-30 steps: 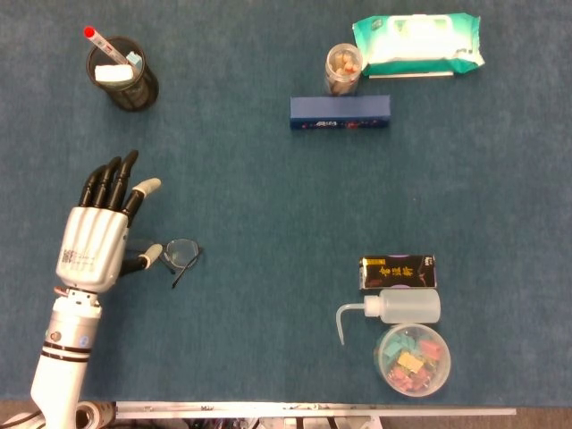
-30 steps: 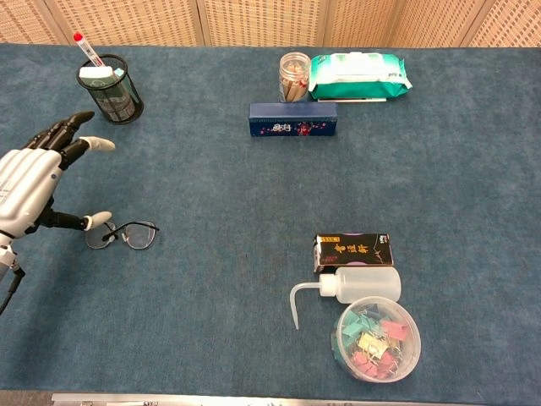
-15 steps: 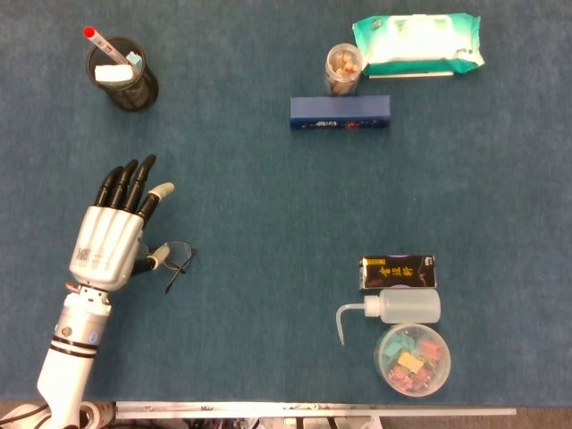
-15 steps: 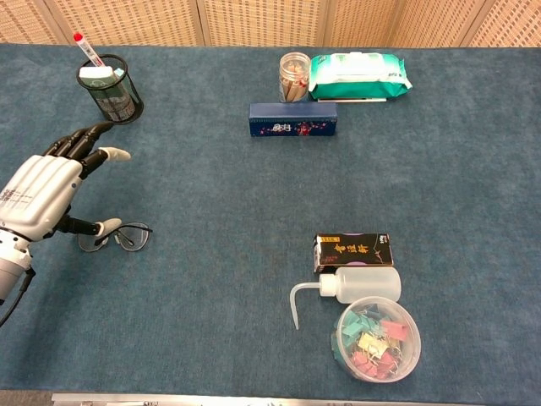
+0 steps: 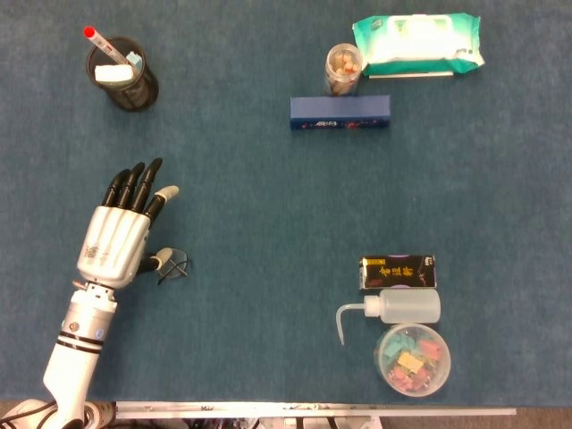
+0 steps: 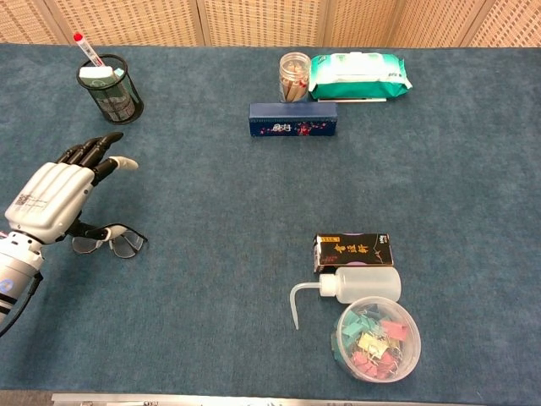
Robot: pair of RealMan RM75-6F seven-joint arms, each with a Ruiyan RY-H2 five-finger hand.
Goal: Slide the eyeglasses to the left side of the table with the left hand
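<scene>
The thin-framed eyeglasses (image 5: 173, 265) lie on the blue tablecloth at the left, partly hidden under my left hand (image 5: 118, 239). That hand hovers palm down over their left lens, fingers close together and slightly curled, pointing away from me. Its thumb tip rests on the frame. In the chest view the eyeglasses (image 6: 121, 244) poke out to the right of the left hand (image 6: 52, 202). My right hand appears in neither view.
A mesh pen cup (image 5: 125, 73) stands at the far left. A blue box (image 5: 340, 112), a jar (image 5: 342, 69) and a wipes pack (image 5: 417, 45) lie at the far middle. A black box (image 5: 398, 271), squeeze bottle (image 5: 402, 307) and tub of clips (image 5: 412, 358) sit near right.
The eyeglasses have slid a little left and toward the near edge and turned slightly. My left hand has come over them, hiding more of the frame.
</scene>
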